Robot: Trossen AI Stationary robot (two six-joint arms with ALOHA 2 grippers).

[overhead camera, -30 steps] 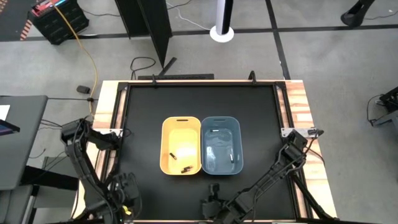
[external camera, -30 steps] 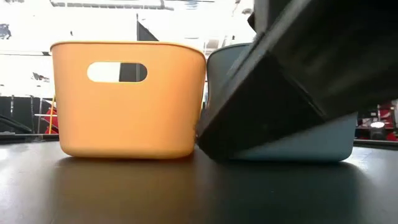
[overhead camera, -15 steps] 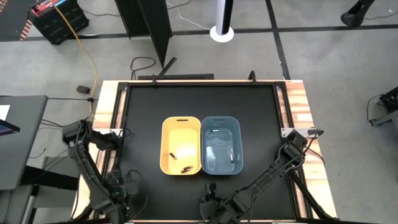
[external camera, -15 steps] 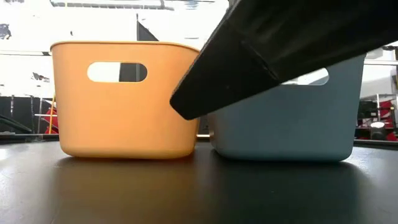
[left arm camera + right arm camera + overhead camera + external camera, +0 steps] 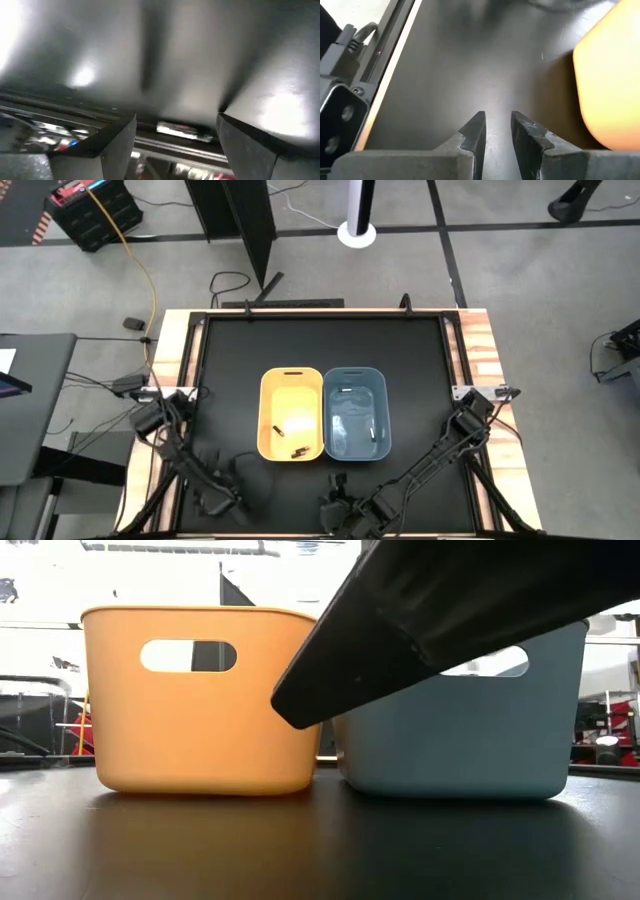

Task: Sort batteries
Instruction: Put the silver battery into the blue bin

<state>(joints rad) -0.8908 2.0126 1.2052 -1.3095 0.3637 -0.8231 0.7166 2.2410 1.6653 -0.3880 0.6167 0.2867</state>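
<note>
A yellow bin (image 5: 291,415) and a blue bin (image 5: 355,412) stand side by side at the table's middle. Three dark batteries (image 5: 298,451) lie on the yellow bin's floor, and pale ones (image 5: 345,390) lie in the blue bin. My left gripper (image 5: 215,505) hovers near the table's near-left corner. In its wrist view my left gripper (image 5: 175,135) stands wide open. My right gripper (image 5: 338,502) is at the near edge in front of the bins. In its wrist view my right gripper (image 5: 496,125) shows a narrow gap and holds nothing, with the yellow bin (image 5: 610,85) beside it.
The low view shows the yellow bin (image 5: 200,710) and blue bin (image 5: 470,740) from their near side, partly covered by my right arm (image 5: 450,610). The black table (image 5: 240,350) has wooden side rails. Cables and a stand lie on the floor beyond.
My left arm has folded down, its elbow moving right and nearer and its gripper drawing back toward the near edge. My right gripper has risen off the table in front of the bins and pulled slightly toward the near edge. The bins and batteries have stayed put.
</note>
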